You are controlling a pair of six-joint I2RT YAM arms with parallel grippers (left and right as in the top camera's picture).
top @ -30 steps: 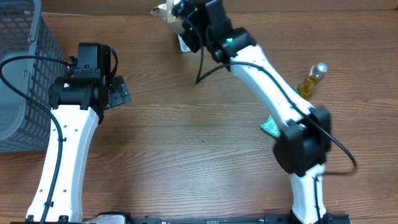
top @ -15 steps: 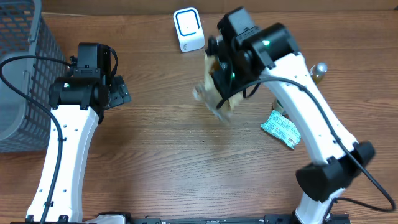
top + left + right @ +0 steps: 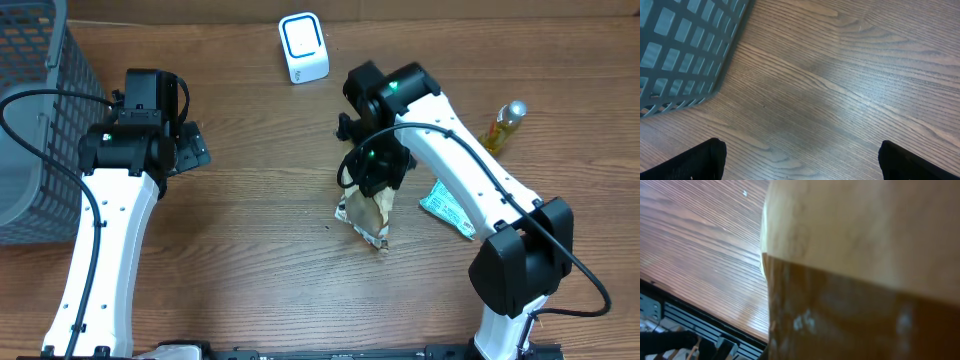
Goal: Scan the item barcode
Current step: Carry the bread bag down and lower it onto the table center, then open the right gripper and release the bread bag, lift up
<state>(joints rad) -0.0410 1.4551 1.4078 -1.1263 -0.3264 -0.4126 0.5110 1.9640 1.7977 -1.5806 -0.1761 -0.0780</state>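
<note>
Overhead, at the 9 o'clock edge, the grey plastic mesh basket [image 3: 30, 110] and my left arm [image 3: 110, 200] have not shifted over the last second. My left jaws are spread wide and empty above bare wood, with the basket's corner at 10 o'clock in the left wrist view.

The white box-shaped barcode scanner with the blue-rimmed window [image 3: 303, 47] stands at 12 o'clock, now uncovered. A second ago my right arm [image 3: 450, 170] held the tan and brown crinkly snack pouch [image 3: 368, 212] right up against it. Half a second ago the pouch was swinging away in the air. Now it hangs low near the middle of the surface, at 5 o'clock from the scanner, and its bottom edge looks to be touching the wood.

My right jaws are pressed tight on the pouch's top edge, and the pouch fills the right wrist view.

The green and white flat packet [image 3: 452, 208] lies just beside the pouch at 3 o'clock. The yellow bottle with the silver cap [image 3: 503, 128] lies at 2 o'clock.

I judge the scan pass finished; letting go comes next.
</note>
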